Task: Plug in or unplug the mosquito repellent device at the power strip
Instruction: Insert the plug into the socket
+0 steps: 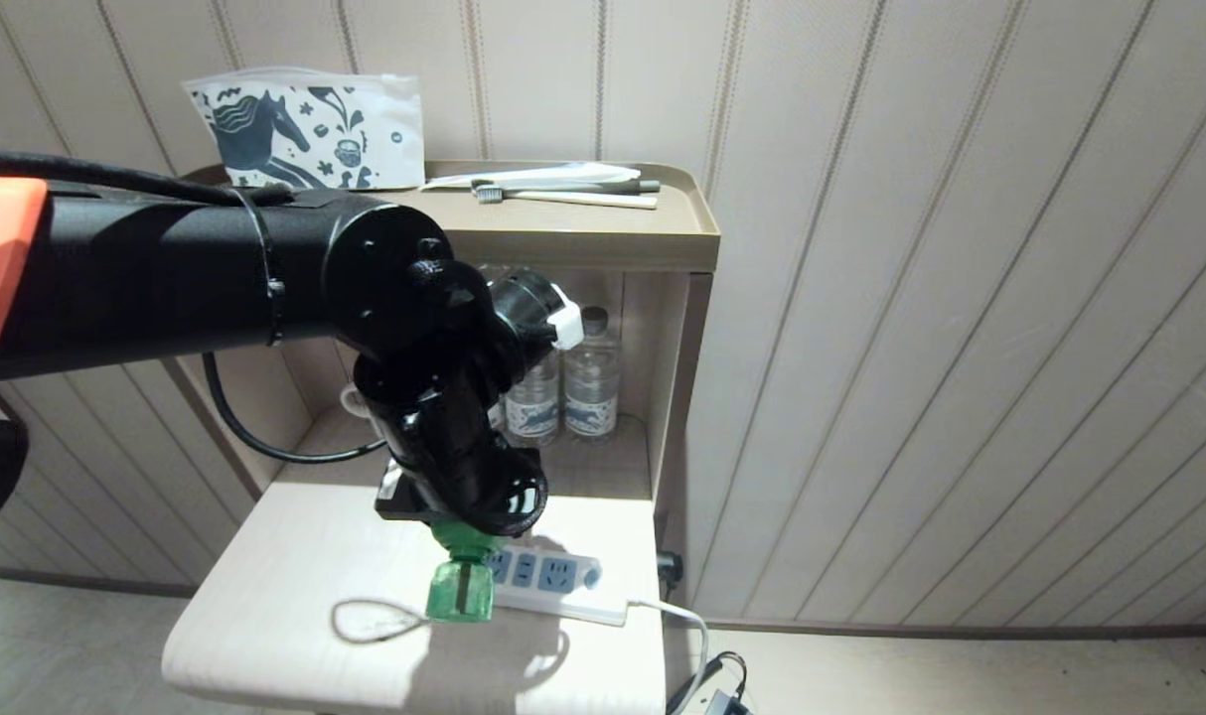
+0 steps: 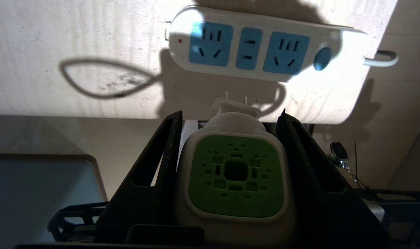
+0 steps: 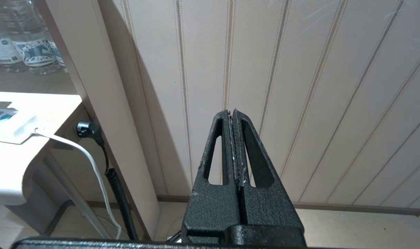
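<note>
- My left pincer [image 2: 230,117] is clamped on the mosquito repellent device [image 2: 236,176], one black finger [image 2: 154,173] pressed on each side of the white-and-green cap, so it's holding the thing, not hanging wide.
- In the head view the device [image 1: 461,586] hangs under my left arm, green bottle end toward the camera, over the pale table [image 1: 295,596].
- The plug's two prongs stick out past my fingertips and point at the power strip [image 2: 265,48]. They're clear of it, not in any socket, with bare tabletop between.
- The strip lies flat on the table near its right edge [image 1: 553,581]: two blue socket faces with a narrower blue one between them, and a blue oval button [image 2: 322,58] at the end where the white cord [image 2: 381,58] comes out.
- That cord drops off the right edge of the table toward the floor [image 1: 687,621].
- There's a thin loop-shaped shadow [image 1: 375,621] on the tabletop, left of the device.
- My right pincer [image 3: 232,114] is off to the side, fingers pressed together with nothing between them, pointing at the striped wall [image 3: 317,86].
- Further back, behind the table, a cabinet nook has clear water bottles [image 1: 591,382] standing in it.
- On top of the cabinet [image 1: 583,233] sit a horse-print pouch [image 1: 305,134] and a toothbrush [image 1: 563,197].
</note>
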